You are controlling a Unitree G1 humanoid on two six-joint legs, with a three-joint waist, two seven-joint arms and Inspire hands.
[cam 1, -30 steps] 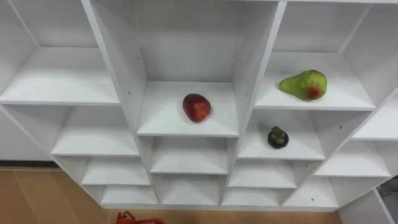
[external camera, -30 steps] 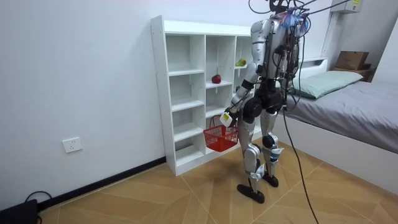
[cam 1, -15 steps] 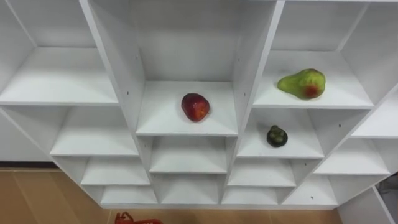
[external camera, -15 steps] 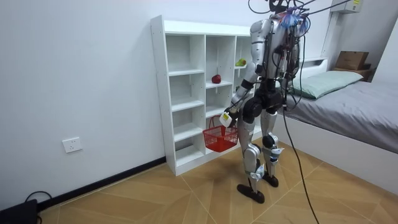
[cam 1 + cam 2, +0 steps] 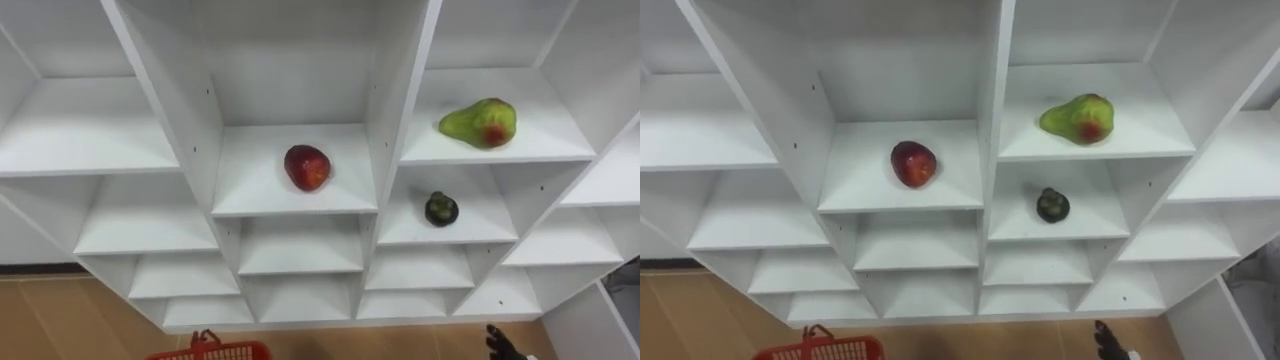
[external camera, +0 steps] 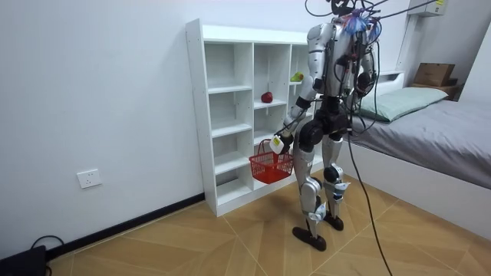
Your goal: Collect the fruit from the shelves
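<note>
A red apple lies in the middle column of the white closet. One shelf higher, in the column to its right, rests a green pear with a red blush. Below the pear sits a small dark round fruit. In the room view I stand facing the closet, and my left hand is shut on the handle of a red basket that hangs at hip height. The basket's rim peeks in at the bottom edge of the left eye view. My right hand shows low at the bottom right, well below the fruits.
The closet's other shelves, such as the left one, hold nothing. Wooden floor lies below the closet. In the room view a bed stands at my right side.
The basket's rim shows more at the bottom edge. My right hand has come up into view at the lower right. The camera has shifted slightly.
</note>
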